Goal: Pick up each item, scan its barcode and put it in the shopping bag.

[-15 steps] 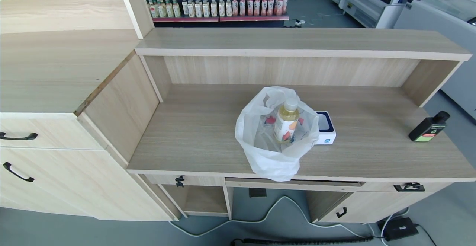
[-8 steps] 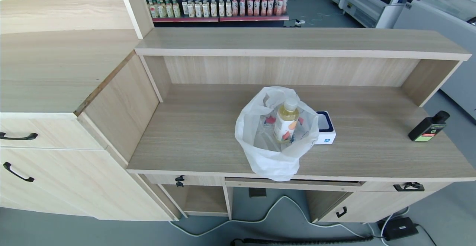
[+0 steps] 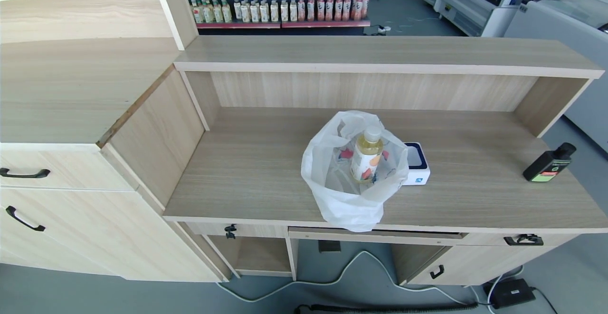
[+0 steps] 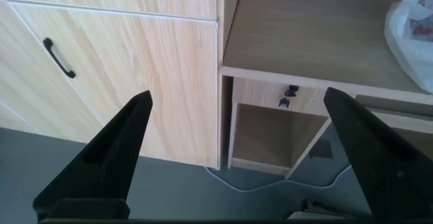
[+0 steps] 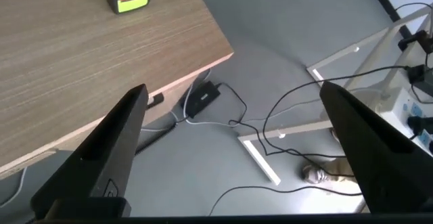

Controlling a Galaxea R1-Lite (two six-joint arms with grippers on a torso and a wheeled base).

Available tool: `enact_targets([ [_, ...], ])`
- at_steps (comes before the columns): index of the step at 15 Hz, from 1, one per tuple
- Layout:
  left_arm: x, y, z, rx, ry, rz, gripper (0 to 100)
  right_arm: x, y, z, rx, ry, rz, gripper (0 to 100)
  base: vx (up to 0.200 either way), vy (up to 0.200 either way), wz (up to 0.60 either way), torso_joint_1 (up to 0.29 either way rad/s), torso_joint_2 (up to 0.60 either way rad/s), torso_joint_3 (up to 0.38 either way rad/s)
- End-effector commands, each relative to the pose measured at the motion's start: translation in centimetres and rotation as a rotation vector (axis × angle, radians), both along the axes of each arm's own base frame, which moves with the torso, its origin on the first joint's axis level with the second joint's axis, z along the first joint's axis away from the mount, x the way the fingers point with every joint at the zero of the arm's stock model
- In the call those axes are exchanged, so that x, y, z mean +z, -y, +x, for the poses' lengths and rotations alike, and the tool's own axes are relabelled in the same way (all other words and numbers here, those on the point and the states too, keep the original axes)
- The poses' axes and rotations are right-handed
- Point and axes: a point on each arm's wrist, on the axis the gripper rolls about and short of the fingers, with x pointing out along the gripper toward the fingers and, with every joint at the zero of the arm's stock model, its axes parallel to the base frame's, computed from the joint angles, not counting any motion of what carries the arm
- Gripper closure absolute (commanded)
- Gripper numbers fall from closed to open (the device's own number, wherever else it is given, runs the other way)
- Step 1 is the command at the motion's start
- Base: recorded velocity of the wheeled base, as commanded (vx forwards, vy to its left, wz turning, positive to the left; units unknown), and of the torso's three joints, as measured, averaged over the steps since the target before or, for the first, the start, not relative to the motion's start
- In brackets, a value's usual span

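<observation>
Shopping bag (image 3: 317,171) question from **rigwatcher**: where's it sitting on your feed, and what's in it?

**benchrat**: You've got it mid-counter (image 3: 256,176). It's white plastic with the mouth open, and its bottom sags a bit over the front edge. One drink bottle (image 3: 365,155) with a pale cap stands upright inside. The scanner (image 3: 419,164), a white box with a dark top, is just beside the bag on your robot's right, partly tucked behind the plastic.

**rigwatcher**: And your grippers? Anything in them?

**benchrat**: Nope, both empty. Your left gripper (image 4: 237,94) has its fingers spread wide with nothing between them. It's down low in front of the cabinet door (image 4: 135,82), left of the counter's open cubby. Your right gripper (image 5: 233,88) is spread just as wide and holds nothing. It hangs off the counter's right end, above the grey floor (image 5: 284,61).

**rigwatcher**: Anything left out on the counter?

**benchrat**: Yeah, a black bottle (image 3: 548,164) with a green label sits at that right end. It's well apart from the bag and not bagged yet.
</observation>
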Motion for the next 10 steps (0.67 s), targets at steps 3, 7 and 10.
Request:
enact_targets([
  [3, 0.0, 0.0, 0.0, 0.002, 0.000, 0.006, 0, -0.7, 0.5, 0.6, 0.001, -0.014, 0.027, 0, 0.000, -0.200, 0.00, 0.001, 0.00, 0.002],
  [7, 0.0, 0.0, 0.0, 0.003, -0.002, 0.035, 0, -0.8, 0.5, 0.8, 0.010, -0.017, 0.033, 0, 0.000, -0.200, 0.00, 0.004, 0.00, 0.000],
  [10, 0.0, 0.0, 0.0, 0.002, 0.000, 0.018, 0, -1.2, 1.5, 2.0, 0.022, -0.033, 0.043, 0, 0.000, 0.000, 0.00, 0.000, 0.00, 0.000],
])
